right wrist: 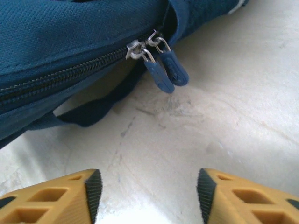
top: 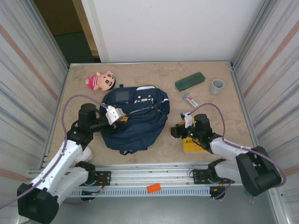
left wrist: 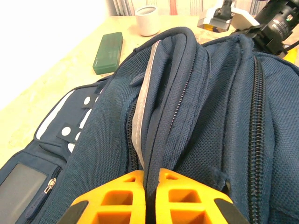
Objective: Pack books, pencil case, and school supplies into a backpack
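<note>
Left end effector (left wrist: 150,198) is clamped on a fold of the backpack (left wrist: 210,116). Right end effector (right wrist: 147,191) is held open above the worktop (right wrist: 224,116), just short of the zip pulls (right wrist: 163,74); the zip is judged closed. Nothing appears packed: book (top: 194,147) is pinned under the right arm, white-and-red stick (top: 189,99) and pencil case (top: 190,81) are left further out on the worktop. No writing can be read.

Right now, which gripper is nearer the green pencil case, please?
Right: the right gripper sits on the near side of the pencil case; the left gripper, clamping the backpack, is farther left.
</note>
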Motion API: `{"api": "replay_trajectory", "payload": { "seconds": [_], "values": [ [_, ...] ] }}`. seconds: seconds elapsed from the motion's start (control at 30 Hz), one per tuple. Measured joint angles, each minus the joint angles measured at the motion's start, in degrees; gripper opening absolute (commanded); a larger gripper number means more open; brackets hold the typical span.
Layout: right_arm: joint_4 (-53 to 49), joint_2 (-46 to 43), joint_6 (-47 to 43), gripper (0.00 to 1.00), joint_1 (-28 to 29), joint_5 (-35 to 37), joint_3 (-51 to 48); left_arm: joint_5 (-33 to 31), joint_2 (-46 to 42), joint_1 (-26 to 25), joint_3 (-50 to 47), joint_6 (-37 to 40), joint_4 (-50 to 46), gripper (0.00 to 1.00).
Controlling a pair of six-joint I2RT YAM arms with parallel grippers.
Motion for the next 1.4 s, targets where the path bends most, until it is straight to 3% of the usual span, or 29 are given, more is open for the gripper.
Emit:
{"api": "replay_trajectory", "payload": {
  "seconds": [0.2, 0.4, 0.7, 0.9, 1.17, 1.27, 1.4],
  "values": [
    [5.2, 6.1, -2.1, 0.55, 1.8, -0.2, 2.7, 0.6, 0.0, 0.4, 0.2, 0.0, -1.4, 0.00],
    [6.6, 9.6, -4.8, 0.46, 1.9, 0.0, 5.7, 0.7, 0.0, 0.4, 0.2, 0.0, -1.5, 0.00],
    [8.0, 14.7, -7.3, 0.10, 0.7, -2.0, 8.9, 0.5, -0.3, 0.4, 0.2, 0.0, -1.5, 0.00],
    [4.9, 13.1, -7.1, 0.00, 0.2, -4.6, 9.2, -2.1, -0.2, 0.4, 0.2, -0.1, -1.5, 0.00],
    [-1.6, 7.9, -7.0, 0.00, 0.0, -9.2, 9.8, -6.0, 1.2, 0.4, 0.2, -1.2, -1.2, 0.00],
    [-3.6, 6.7, -6.9, 0.27, 0.0, -8.1, 9.8, -6.2, 1.2, 0.4, 0.2, -1.5, -1.2, 0.00],
    [-4.0, 8.4, -7.1, 0.45, -0.8, -4.9, 10.1, -5.2, 1.0, 0.4, 0.2, -1.6, -1.3, 0.00]
  ]
}}
